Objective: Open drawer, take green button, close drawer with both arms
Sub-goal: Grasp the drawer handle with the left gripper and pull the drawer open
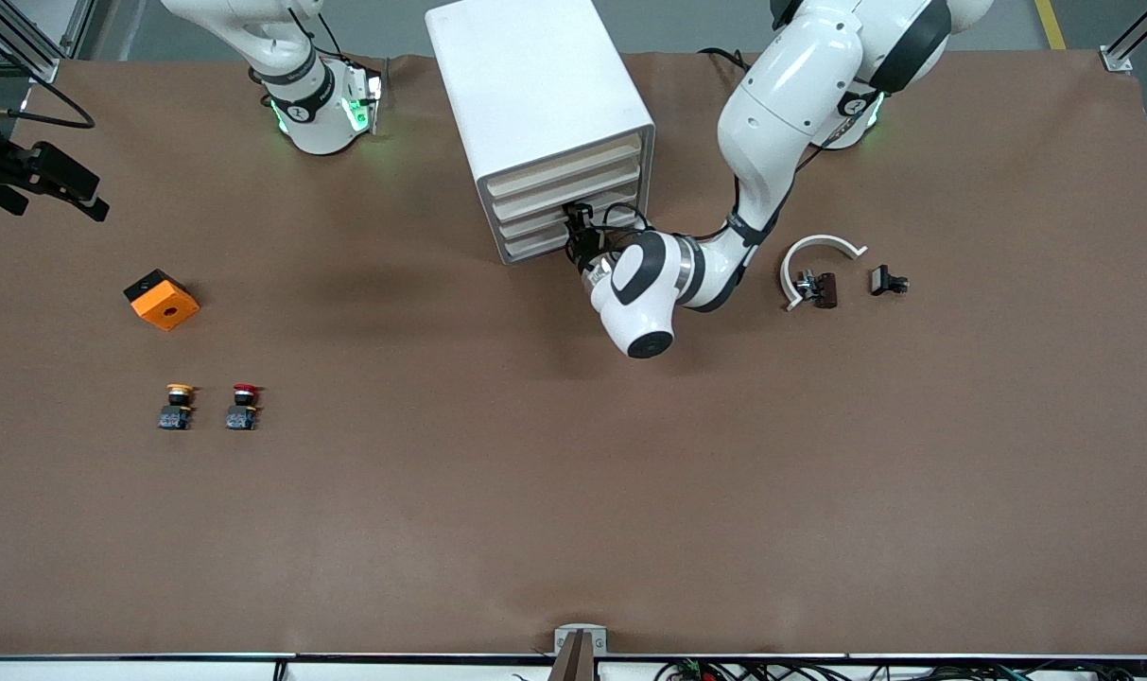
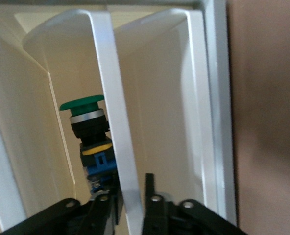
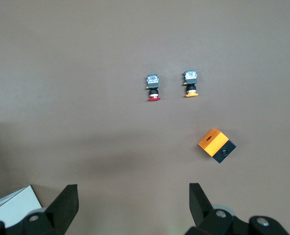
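Observation:
The white cabinet (image 1: 535, 85) stands at the robots' edge of the table, with four cream drawer fronts. My left gripper (image 1: 576, 230) is at the third drawer (image 1: 540, 227) from the top. In the left wrist view its fingers (image 2: 149, 188) stand on either side of that drawer's white front lip (image 2: 110, 98) and are closing on it. The green-capped button (image 2: 88, 127) lies inside that drawer; the front view does not show it. My right gripper (image 3: 132, 196) is open and empty, waiting high over the right arm's end of the table.
A red-capped button (image 1: 243, 407) and a yellow-capped button (image 1: 177, 407) stand side by side toward the right arm's end. An orange block (image 1: 162, 299) lies farther from the front camera. A white arc piece (image 1: 814, 251), a dark part (image 1: 824, 288) and a black clip (image 1: 887, 281) lie toward the left arm's end.

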### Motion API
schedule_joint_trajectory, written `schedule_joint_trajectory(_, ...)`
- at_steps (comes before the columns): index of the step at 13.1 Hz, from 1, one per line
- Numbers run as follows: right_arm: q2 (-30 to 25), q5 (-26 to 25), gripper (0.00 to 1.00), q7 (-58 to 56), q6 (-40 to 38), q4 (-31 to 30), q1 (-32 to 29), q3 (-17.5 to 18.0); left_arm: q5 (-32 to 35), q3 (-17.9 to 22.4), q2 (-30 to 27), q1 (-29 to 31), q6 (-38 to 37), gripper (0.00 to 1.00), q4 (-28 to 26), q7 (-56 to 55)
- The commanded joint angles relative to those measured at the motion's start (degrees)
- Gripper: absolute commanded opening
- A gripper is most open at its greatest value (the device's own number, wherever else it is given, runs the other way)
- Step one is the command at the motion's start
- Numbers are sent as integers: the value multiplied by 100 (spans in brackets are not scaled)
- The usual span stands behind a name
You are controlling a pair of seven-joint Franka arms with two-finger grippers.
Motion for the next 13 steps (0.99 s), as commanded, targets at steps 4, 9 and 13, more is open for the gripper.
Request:
schedule_joint_trajectory(4,51,-60,100,-37,-51,249,-25,31,-62,78,164,-38,274,0,259,56)
schedule_joint_trajectory(9,603,-68,100,-55,-78,477,-25,22,-62,333,278,32,600,0,409,91)
schedule_joint_trajectory(13,694,-51,100,-55,-69,540,-16,22,-80,368,314,163,890,0,453,83)
